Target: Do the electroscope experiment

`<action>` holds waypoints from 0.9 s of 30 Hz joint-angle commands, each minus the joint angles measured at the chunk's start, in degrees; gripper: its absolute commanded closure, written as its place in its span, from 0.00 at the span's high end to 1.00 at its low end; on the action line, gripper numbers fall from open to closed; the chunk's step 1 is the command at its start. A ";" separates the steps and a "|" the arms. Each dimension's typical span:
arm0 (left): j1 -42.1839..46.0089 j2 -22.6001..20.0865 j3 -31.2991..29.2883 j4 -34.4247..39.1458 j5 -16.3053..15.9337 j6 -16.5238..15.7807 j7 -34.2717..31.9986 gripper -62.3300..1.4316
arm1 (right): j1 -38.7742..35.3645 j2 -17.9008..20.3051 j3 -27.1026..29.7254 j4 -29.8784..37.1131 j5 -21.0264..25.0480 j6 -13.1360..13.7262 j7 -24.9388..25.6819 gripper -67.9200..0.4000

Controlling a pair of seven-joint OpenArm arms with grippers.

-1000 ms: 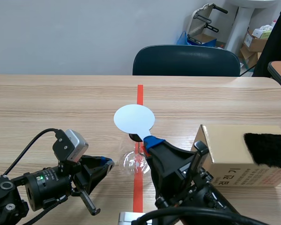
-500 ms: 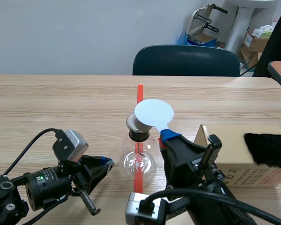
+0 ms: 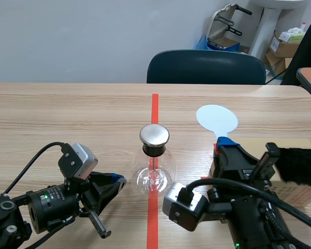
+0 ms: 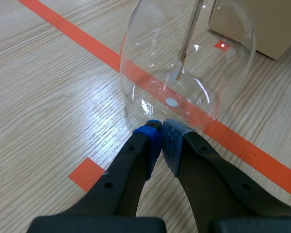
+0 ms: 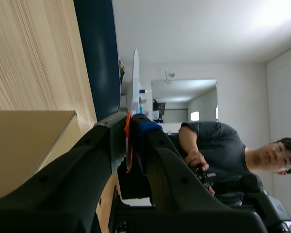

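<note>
Over the box (image 3: 293,143), right gripper (image 3: 225,146) is clamped on the paddle (image 3: 216,119); I'd rub it firmly across the fur (image 3: 299,165), away from the flask (image 3: 154,175). Left gripper (image 4: 161,138) is closed, empty.

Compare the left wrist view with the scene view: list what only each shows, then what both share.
Left wrist only: the small orange tape square beside the left pincer, whose pads meet. Scene only: the metal cap on the glass flask, the white paddle in the right pincer, the chair. Both: the glass flask, the left pincer, the orange tape line, the cardboard box.
</note>
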 commanded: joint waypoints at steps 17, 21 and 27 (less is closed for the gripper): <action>-0.02 0.44 -0.15 0.94 -0.57 -0.33 -1.20 0.09 | 0.83 0.17 0.17 0.66 -0.22 -0.68 -0.28 0.03; -0.02 0.44 -0.15 0.94 -0.57 -0.33 -1.20 0.09 | 0.83 0.17 0.17 0.66 -0.22 -0.68 4.83 0.02; -0.02 0.44 -0.15 0.94 -0.57 -0.33 -1.18 0.09 | 0.83 0.17 0.17 0.66 -0.22 -0.68 13.31 0.02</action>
